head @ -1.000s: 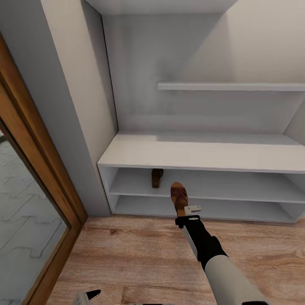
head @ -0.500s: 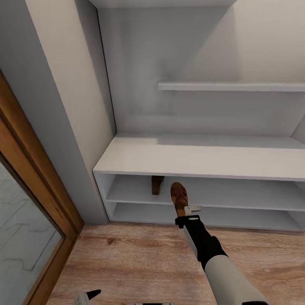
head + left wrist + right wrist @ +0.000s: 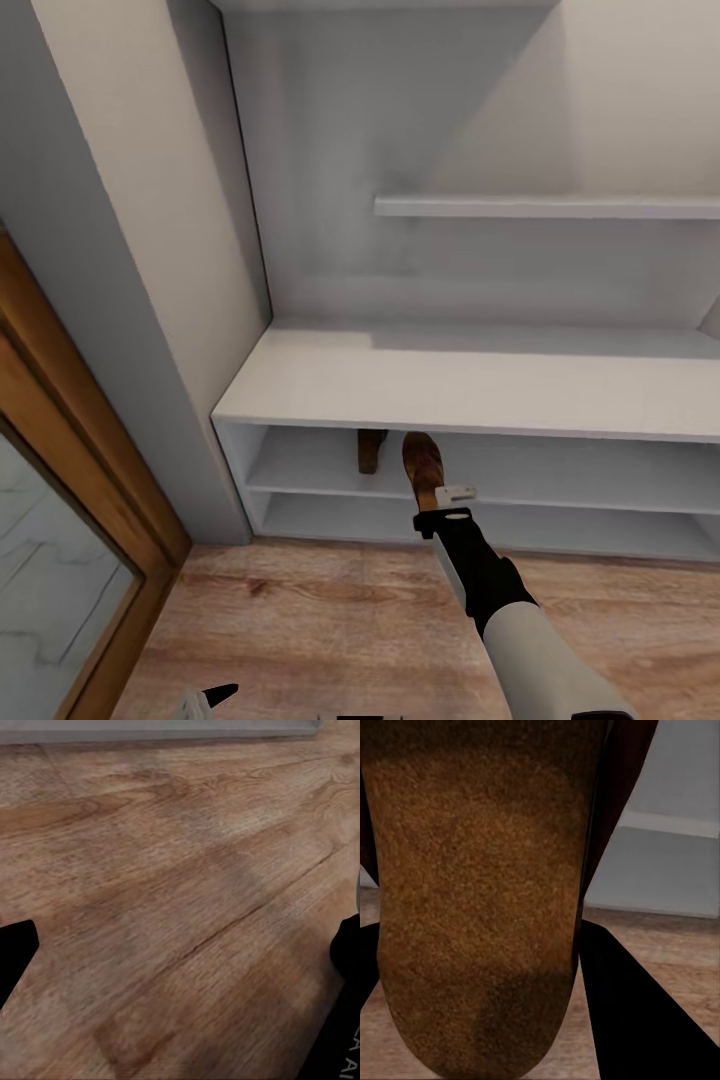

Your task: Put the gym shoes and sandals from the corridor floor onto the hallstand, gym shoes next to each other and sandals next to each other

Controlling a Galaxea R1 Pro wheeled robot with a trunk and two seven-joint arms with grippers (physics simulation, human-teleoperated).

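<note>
brown sandal (image 3: 422, 466) clamped in right gripper (image 3: 443, 500) at hallstand (image 3: 470, 385) upper shelf mouth beside shelved sandal (image 3: 371, 450), gym shoes still to do; left gripper (image 3: 180, 967) fingers apart over corridor floor (image 3: 165, 870); tan footbed (image 3: 472, 900) close up.

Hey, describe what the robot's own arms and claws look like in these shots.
The right arm has a pale grey forearm shell, then a glossy black wrist section ending in a black claw. The left claw shows pointed black fingers, and faint white lettering marks one black finger.
</note>
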